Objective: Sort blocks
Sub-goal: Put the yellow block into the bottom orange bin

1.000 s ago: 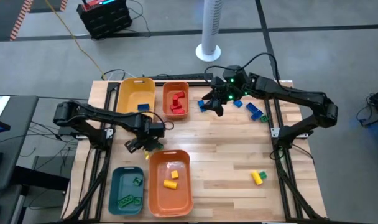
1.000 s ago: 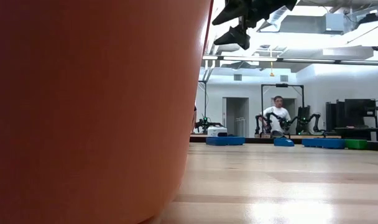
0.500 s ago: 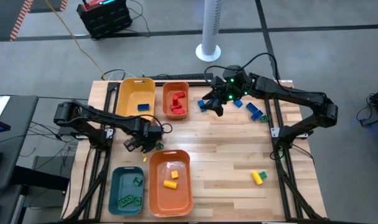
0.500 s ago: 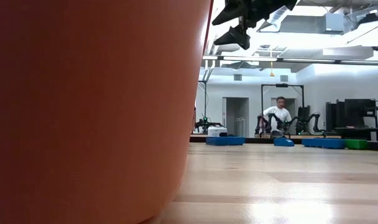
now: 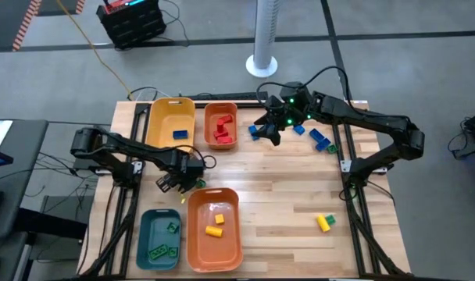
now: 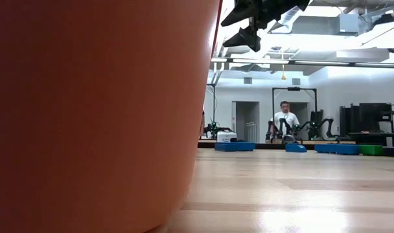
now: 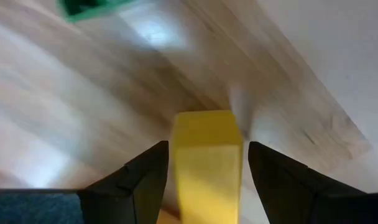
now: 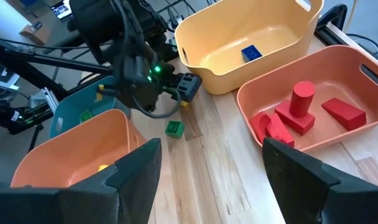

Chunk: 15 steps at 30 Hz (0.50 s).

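- Left gripper (image 5: pixel 177 184) hangs just off the far rim of the big orange bin (image 5: pixel 192 242), open around a yellow block (image 7: pixel 206 158) that stands lengthwise between its fingers
- The drop looks to turn on one thing: that bin's hollow lies a short way nearward of the gripper, two yellow blocks already inside
- A loose green block (image 8: pixel 174 129) sits on the table just beside the gripper
- Right gripper (image 5: pixel 269 127) waits by the far orange bin (image 5: pixel 232 110), fingers spread and empty
- Four bins in all; four blue blocks on the table beyond it
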### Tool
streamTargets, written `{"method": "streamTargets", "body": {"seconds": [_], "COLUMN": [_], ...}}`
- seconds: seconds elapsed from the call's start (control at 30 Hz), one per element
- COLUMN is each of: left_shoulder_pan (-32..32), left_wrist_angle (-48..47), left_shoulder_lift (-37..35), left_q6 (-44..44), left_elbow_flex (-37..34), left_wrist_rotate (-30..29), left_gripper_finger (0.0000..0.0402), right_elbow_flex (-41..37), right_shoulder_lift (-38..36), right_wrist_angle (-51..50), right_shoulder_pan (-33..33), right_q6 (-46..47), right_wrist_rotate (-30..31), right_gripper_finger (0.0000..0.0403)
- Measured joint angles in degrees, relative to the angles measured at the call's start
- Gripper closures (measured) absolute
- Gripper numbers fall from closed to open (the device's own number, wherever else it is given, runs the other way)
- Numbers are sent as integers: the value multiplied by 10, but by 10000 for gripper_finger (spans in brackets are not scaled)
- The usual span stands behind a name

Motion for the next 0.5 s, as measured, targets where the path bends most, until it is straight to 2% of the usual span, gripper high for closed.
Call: {"method": "streamTargets", "body": {"seconds": [0.2,0.3,0.43,0.5], "left_shoulder_pan": [-3,-3,-2,-2], "left_wrist_angle": [3,5,3,-2], "left_shoulder_lift": [43,47,44,45], "left_q6": [-5,-14,-29,-37], "left_elbow_flex": [4,5,9,15], "left_wrist_rotate": [-17,-28,-30,-28], "left_gripper_finger": [191,217,272,276], "right_elbow_flex": [0,0,0,0], "right_shoulder_lift": [0,0,0,0], "right_wrist_angle": [0,0,-1,0], "right_shoulder_pan": [1,3,4,4], "right_q6": [7,11,11,11], "right_wrist_rotate": [1,1,0,0], "right_gripper_finger": [113,113,113,113]}}
